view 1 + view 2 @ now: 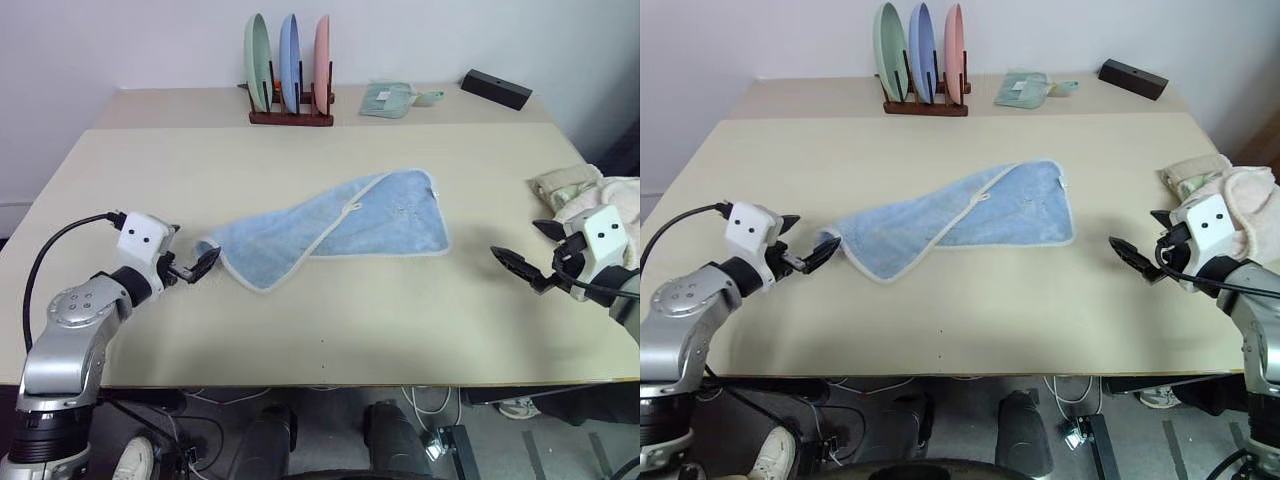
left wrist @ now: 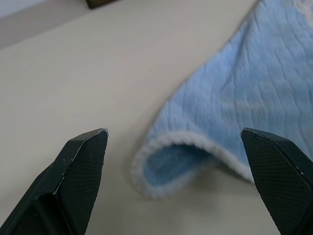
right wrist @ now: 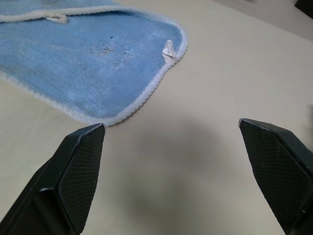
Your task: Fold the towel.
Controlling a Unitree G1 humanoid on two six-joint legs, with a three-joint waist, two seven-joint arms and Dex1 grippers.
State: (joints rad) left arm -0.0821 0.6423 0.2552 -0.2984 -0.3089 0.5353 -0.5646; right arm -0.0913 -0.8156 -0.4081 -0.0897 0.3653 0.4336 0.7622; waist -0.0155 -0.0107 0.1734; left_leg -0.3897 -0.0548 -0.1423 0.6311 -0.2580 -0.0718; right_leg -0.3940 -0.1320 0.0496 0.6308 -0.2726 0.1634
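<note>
The towel (image 1: 340, 225) is light blue with whitish trim and lies in the middle of the table (image 1: 330, 330), loosely doubled over itself on a slant. Its rolled left corner (image 2: 171, 166) rests on the table just ahead of my left gripper (image 1: 195, 253), whose fingers stand open with nothing between them. My right gripper (image 1: 517, 242) hovers open over bare table to the right of the towel's right edge (image 3: 142, 103), apart from it. A small dark mark and a white label show near that right corner.
At the back stands a wooden rack (image 1: 290, 115) holding three plates, with a small mint-green dustpan (image 1: 387, 100) and a black box (image 1: 496, 88) to its right. A pile of cream and pink towels (image 1: 590, 195) sits at the table's right edge, close to my right wrist.
</note>
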